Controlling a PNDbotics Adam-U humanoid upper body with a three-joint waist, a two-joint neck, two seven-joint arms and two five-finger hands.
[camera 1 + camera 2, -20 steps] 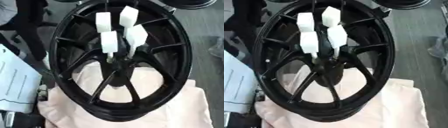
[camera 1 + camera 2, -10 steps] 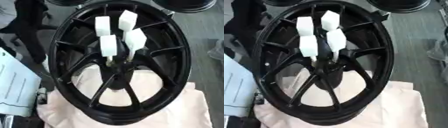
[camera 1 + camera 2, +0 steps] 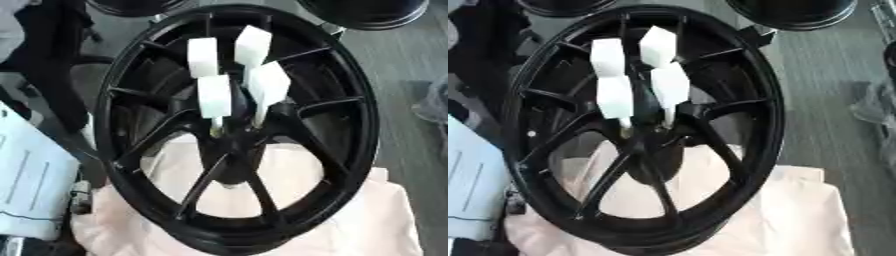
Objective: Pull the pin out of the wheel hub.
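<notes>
Nothing on the wheel (image 3: pixel 352 125) had moved since the earlier frames. Only the camera had tilted, so the whole scene sat a little differently and more of the two dark wheels at the far edge (image 3: pixel 367 10) came into sight.

The black spoked wheel lay flat on a pale pink cloth (image 3: pixel 350 215), which bunched out from under its near half. At the middle, where the spokes met, was the hub (image 3: pixel 229 145). Four pins (image 3: pixel 214 95) stood in it, each topped with a white rectangular block on a thin stem. Two blocks stood nearer and lower, close above the hub. The right one of these (image 3: pixel 269 84) leaned to the right, and two more (image 3: pixel 252 46) stood farther back and higher. All four were seated in the hub, none drawn out, with the blocks close together but apart.

Neither the left nor the right hand showed in either view, so their state could not be told.

A pale blue panel (image 3: pixel 26 185) lay at the left edge, crossed by thin dark lines. No writing on it could be read, and no brand or label was legible on the wheel. Grey floor (image 3: pixel 411 60) lay to the right.
</notes>
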